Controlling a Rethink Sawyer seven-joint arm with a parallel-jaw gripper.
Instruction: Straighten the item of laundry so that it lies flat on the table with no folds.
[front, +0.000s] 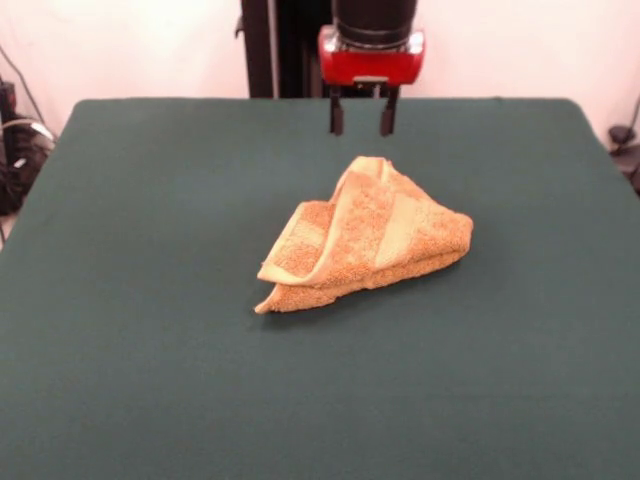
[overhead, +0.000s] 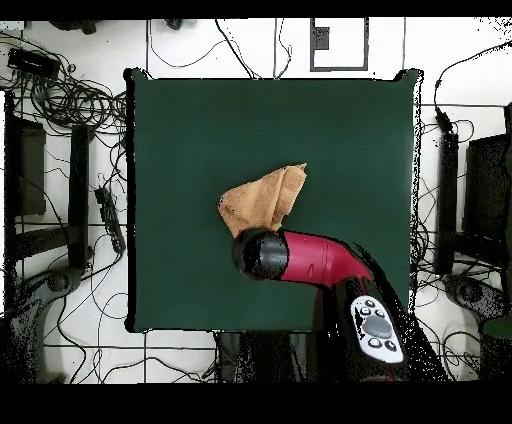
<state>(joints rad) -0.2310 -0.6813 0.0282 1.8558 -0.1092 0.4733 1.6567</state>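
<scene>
The orange-tan towel (front: 365, 240) lies crumpled and folded over itself near the middle of the dark green table (front: 150, 380). One pale woven band runs across its raised top fold. My gripper (front: 362, 128) hangs open and empty above the table, just behind the towel's far peak, not touching it. In the overhead view the towel (overhead: 265, 198) shows as a bunched wedge, and the red arm's black end (overhead: 260, 253) covers the towel's near edge and hides the gripper.
The red and black arm (overhead: 325, 262) reaches in from the table's robot-side edge. Cables and stands lie on the floor around the table (overhead: 180, 120) on all sides.
</scene>
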